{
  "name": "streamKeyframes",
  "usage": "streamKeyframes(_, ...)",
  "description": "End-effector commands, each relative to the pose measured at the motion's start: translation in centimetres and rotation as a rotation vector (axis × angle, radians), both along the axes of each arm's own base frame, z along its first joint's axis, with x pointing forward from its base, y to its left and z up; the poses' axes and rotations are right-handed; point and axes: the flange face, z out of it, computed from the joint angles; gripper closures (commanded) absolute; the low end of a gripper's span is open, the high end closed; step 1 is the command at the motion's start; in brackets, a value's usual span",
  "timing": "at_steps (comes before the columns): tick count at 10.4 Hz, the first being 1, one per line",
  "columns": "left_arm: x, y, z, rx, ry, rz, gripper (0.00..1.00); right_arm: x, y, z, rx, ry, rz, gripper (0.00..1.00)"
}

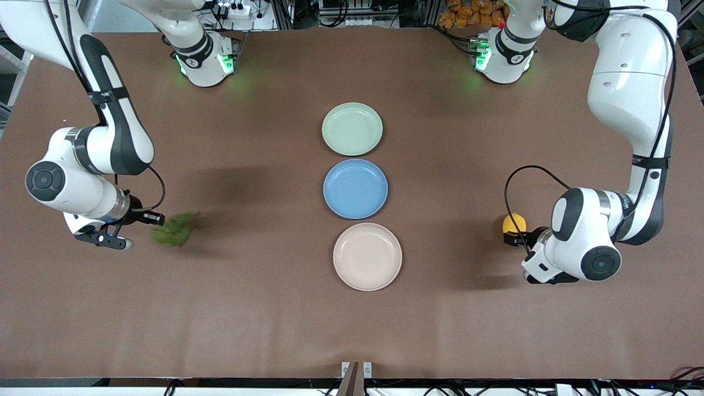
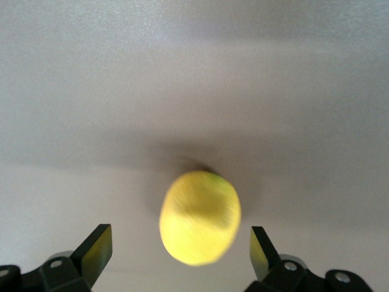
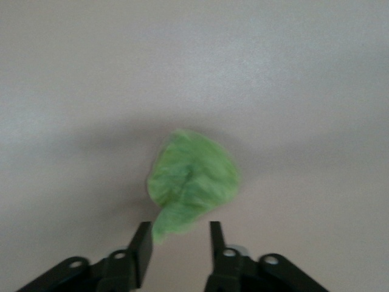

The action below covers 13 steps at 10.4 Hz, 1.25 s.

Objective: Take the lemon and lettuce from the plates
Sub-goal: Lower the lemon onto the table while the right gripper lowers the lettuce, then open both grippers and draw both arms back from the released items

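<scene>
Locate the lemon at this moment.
In the front view, the lemon lies on the table toward the left arm's end, off the plates, below the open left claw's fingers.

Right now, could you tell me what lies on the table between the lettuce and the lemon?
In the front view, the blue plate and beige plate lie between the lettuce and the lemon; bare tabletop otherwise.

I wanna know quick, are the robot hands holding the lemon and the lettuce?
Left gripper: open, lemon loose below its fingers.
Right gripper: open, lettuce let go.
</scene>
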Motion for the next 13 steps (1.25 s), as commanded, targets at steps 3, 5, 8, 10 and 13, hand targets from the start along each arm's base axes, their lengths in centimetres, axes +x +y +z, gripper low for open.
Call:
streamKeyframes(3, 0.0, 0.3, 8.3, 0.017, -0.063, -0.021, 0.0, -2.1, 1.1, 5.5, 0.005, -0.049, 0.024, 0.0)
streamKeyframes(5, -0.3, 0.4, 11.7, 0.014, -0.093, -0.015, 0.0, -4.1, 2.0, 7.8, 0.001, -0.074, 0.064, 0.0)
streamKeyframes(8, -1.0, 0.4, 15.2, 0.011, -0.1, -0.008, 0.0, -6.1, 3.0, 10.6, -0.005, -0.056, 0.115, 0.0)
streamKeyframes(10, -1.6, 0.4, 18.2, 0.006, -0.127, -0.003, 0.0, -5.4, 3.0, 13.4, -0.006, -0.073, 0.148, 0.0)
streamKeyframes(13, -2.9, 0.1, 22.7, -0.02, -0.157, 0.01, 0.0, -3.9, 3.8, 19.9, -0.008, -0.094, 0.178, 0.0)
